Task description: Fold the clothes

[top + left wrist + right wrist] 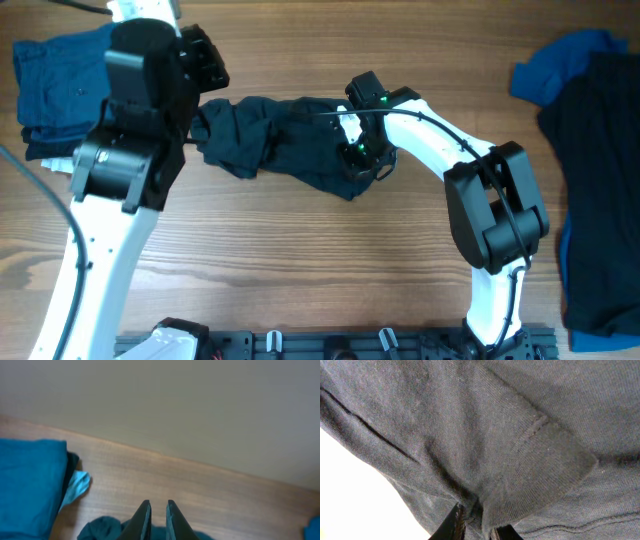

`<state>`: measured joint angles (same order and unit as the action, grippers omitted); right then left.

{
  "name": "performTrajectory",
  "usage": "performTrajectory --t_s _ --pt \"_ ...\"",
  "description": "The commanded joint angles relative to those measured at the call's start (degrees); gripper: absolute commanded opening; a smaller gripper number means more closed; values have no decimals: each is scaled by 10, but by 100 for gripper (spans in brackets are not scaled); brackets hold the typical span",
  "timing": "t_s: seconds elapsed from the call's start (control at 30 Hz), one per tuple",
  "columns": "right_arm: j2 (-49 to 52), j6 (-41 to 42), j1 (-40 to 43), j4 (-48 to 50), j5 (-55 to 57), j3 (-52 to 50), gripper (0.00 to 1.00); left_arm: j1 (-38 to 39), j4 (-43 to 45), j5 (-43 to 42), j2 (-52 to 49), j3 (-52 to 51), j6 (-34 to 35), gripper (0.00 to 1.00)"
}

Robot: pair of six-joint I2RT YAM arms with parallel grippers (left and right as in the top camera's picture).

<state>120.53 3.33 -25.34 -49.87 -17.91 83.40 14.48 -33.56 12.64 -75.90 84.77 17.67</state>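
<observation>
The wooden table (300,260) carried everything. At its right edge lay a heap of dark and blue clothes (590,150), and at the far left corner a stack of blue ones (55,80). Between them, mid-table, the near-black shirt (270,140) was bunched into a rumpled band. The right gripper (476,519) had its jaws slightly open at a fold near a sleeve hem. The left gripper (158,507), jaws almost together, was empty, high above the table.
</observation>
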Motion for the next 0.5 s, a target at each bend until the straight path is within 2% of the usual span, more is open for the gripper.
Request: performTrajectory --t_s 0.0,0.03,0.2,0.3,0.4,0.47 --pt "2 -2 0 0 6 12 27 -5 -11 12 -31 7 -7 12" --pt "2 -2 0 0 6 12 33 -5 -14 12 -36 7 -7 12" --pt "9 -2 0 -3 6 12 32 -5 -19 16 -40 7 -5 11" --pt "13 -2 0 -6 6 12 27 -5 -21 25 -40 7 -5 11" --pt "13 3 0 -6 14 12 9 -5 -22 25 -40 7 -5 11" --pt "13 3 0 -6 14 12 7 -10 -26 25 -41 7 10 11"
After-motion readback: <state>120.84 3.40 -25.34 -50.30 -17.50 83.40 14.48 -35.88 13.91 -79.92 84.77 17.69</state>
